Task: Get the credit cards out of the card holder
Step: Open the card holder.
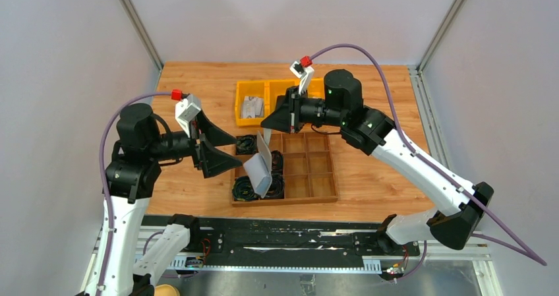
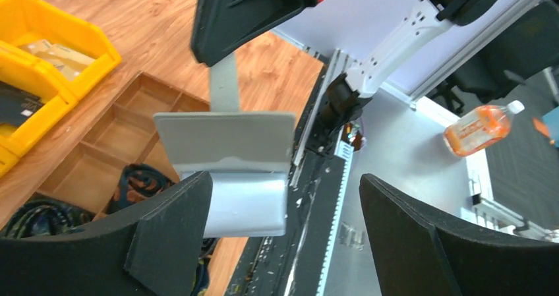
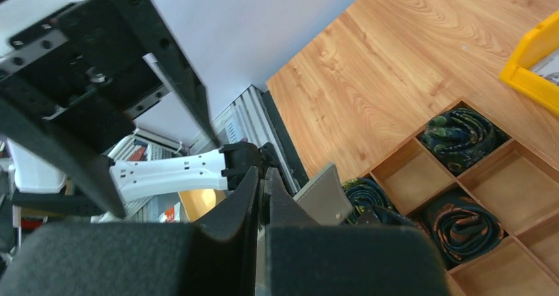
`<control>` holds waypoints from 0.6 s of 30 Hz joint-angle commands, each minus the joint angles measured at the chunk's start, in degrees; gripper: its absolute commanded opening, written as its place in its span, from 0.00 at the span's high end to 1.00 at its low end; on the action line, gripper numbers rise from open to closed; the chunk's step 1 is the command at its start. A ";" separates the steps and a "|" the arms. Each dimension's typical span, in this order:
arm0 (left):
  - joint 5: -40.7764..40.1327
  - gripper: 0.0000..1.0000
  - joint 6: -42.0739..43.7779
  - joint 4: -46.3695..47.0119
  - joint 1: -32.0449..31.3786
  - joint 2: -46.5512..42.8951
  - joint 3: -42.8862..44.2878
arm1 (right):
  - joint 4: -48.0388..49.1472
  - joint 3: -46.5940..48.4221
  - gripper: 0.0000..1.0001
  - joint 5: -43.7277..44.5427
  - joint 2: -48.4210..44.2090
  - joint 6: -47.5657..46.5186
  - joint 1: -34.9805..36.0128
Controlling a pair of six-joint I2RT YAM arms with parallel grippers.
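Currently pinches the card holder (image 1: 261, 167) by its top in the right hand (image 1: 266, 123), long axis hanging down (over the tray (image 1: 335, 185)). Poises the left hand (image 1: 231, 149), spread wide, just beside its lower end.

I count two robot arms, a left arm (image 1: 128, 177) and a right arm (image 1: 415, 161). There is one grey card holder (image 1: 262, 167). On the worktop (image 1: 382, 177) I see one wooden tray (image 1: 318, 185) with at least three rolled-up dark patterned cloths (image 1: 245, 189), and at least two yellow bins (image 1: 245, 88). There is also one bottle (image 2: 476, 128).
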 commanded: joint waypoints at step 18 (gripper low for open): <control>0.18 0.00 23.88 -10.15 -0.39 -0.26 -2.97 | -1.73 13.45 1.00 -9.39 3.67 -5.00 8.45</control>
